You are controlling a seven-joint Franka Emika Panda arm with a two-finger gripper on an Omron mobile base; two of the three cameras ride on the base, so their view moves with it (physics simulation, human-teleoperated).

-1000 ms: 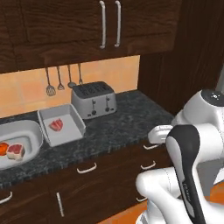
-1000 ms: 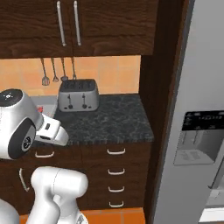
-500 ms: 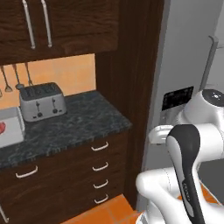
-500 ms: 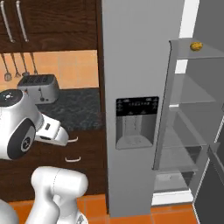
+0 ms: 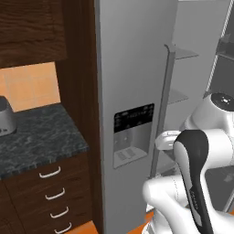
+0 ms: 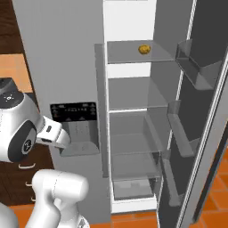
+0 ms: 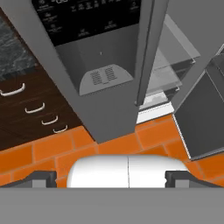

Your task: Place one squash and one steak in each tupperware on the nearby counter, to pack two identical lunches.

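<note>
A squash (image 6: pixel 144 49) is lying on the top shelf (image 6: pixel 133 55) of the open fridge (image 6: pixel 142 124), near the back, alone on its glass plate. It is small, round and yellow-orange. The shelves below it are looking bare, and I am not seeing any steak on them.

The whole picture is changing because the base is driving and turning to the right. One second ago both base views were looking at the counter with the two tupperware and the toaster; red pieces were already lying in those containers. Half a second ago the containers were sliding out at the left edge. Now only the end of the counter (image 5: pixel 41 137) with its drawers (image 5: pixel 50 192) is showing at the left, and the fridge with its dispenser panel (image 5: pixel 133 132) is standing in front of the robot. The things themselves are not moving; the camera is.

The gripper (image 7: pixel 109 177) is standing wide apart and holding nothing, with its dark tips at the bottom corners of the hand view, pointing down at the orange floor tiles (image 7: pixel 43 148) before the fridge.

I am judging that the robot is leaving the counter to fetch another item, probably this squash. The arm is folded low, well apart from the top shelf, so a long reach upward is waiting.
</note>
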